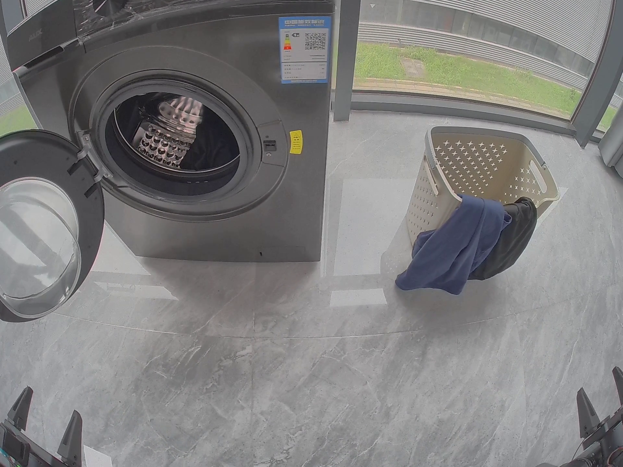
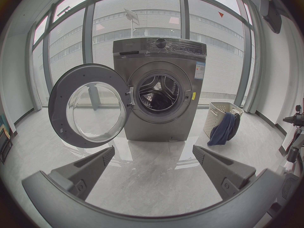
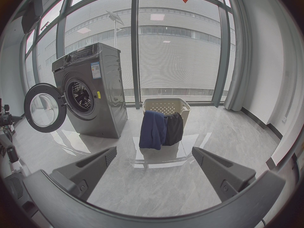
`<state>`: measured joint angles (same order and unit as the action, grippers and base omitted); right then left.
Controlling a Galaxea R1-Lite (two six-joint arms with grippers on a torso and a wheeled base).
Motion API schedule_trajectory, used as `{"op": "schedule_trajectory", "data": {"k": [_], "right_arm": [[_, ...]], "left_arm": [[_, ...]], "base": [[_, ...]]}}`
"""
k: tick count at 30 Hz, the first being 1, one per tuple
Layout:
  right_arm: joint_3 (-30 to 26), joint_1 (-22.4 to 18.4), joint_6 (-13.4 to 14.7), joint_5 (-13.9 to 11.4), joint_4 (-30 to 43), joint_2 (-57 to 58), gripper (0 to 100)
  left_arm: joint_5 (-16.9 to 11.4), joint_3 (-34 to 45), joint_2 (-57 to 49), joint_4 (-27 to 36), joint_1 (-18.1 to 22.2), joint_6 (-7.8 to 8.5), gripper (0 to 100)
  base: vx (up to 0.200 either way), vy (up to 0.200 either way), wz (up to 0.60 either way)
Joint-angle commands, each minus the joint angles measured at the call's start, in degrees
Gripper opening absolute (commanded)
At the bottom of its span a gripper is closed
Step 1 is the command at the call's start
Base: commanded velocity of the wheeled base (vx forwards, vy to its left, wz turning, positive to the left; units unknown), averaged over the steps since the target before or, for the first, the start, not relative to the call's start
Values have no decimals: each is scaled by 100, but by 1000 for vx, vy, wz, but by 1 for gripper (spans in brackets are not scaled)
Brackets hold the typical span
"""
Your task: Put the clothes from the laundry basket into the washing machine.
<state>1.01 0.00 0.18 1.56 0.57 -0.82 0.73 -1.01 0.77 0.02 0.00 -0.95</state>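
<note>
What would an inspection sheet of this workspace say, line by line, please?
Surface: glossy grey floor.
Job's things: washing machine, door swung open, what looks like dark cloth inside; laundry basket to its right; blue garment and black garment hanging over its near rim.
Clutter: nothing seen.
Grippers: left tool open, empty; right tool open, empty; both well short of the basket.
Cables: nothing seen.
Surroundings: tall windows behind, curtain at the right.

Grey floor and glass around the room.
We saw a marbled floor (image 1: 311, 384) reflecting light, tall windows (image 1: 480, 27) at the far side, grass (image 1: 454, 72) outside them, a ribbed building (image 3: 177, 57) beyond, and a curtain (image 3: 236, 48) hanging beside the glass.
</note>
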Motion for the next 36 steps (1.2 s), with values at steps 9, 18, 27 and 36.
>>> {"op": "schedule_trajectory", "data": {"k": [9,18,27,36], "right_arm": [[-75,-9,26,2,4,82,100],[-84,0,70,55,-5,82,100],[-84,0,-1,11,-22,82,100],[-84,0,-1,2,-22,82,100]], "left_arm": [[6,101,-42,-2,0,42,100],[6,101,-42,-2,0,42,100],[6,101,-42,-2,0,34,100],[15,101,-42,-2,0,34,100]], "base": [[0,-200,0],[0,-133,0],[0,0,0],[0,-133,0]]}}
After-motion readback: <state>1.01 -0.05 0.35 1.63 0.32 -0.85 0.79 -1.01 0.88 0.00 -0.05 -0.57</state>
